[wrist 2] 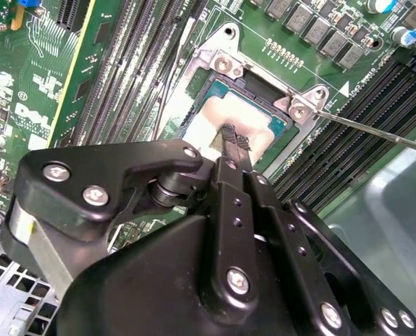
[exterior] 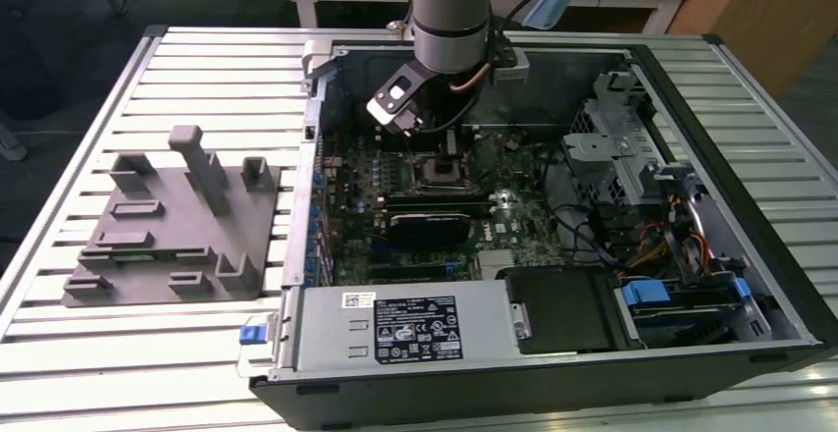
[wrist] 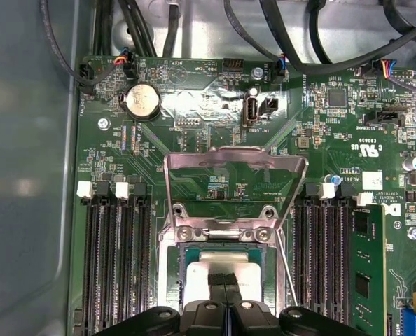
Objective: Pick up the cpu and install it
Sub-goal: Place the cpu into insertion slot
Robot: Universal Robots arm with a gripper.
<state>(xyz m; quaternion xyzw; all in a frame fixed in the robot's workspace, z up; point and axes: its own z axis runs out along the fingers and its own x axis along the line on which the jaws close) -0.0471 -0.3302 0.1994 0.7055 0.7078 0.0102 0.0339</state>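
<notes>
- Exterior view: the arm (exterior: 452, 20) reaches down into an open computer case (exterior: 715, 157) lying on a slatted table (exterior: 196, 69). The gripper (exterior: 437, 142) hangs just above the black socket (exterior: 439, 169) on the motherboard. A grey fixture (exterior: 171, 226) sits on the table well apart, toward the exterior view's left.
- Second wrist view: the gripper (wrist 2: 232, 136) has its two fingers pressed together with nothing between them. Their tips are over the pale silver top of the cpu (wrist 2: 225, 112), which lies flat in the socket frame (wrist 2: 225, 64). I cannot tell whether the tips touch it. A thin lever rod (wrist 2: 376, 129) runs beside the socket.
- First wrist view: the cpu (wrist: 246, 269) sits in the socket with the closed fingertips (wrist: 223, 278) over its middle. The metal load plate (wrist: 232, 155) stands tilted up and open, and memory slots (wrist: 117, 259) flank the socket.
</notes>
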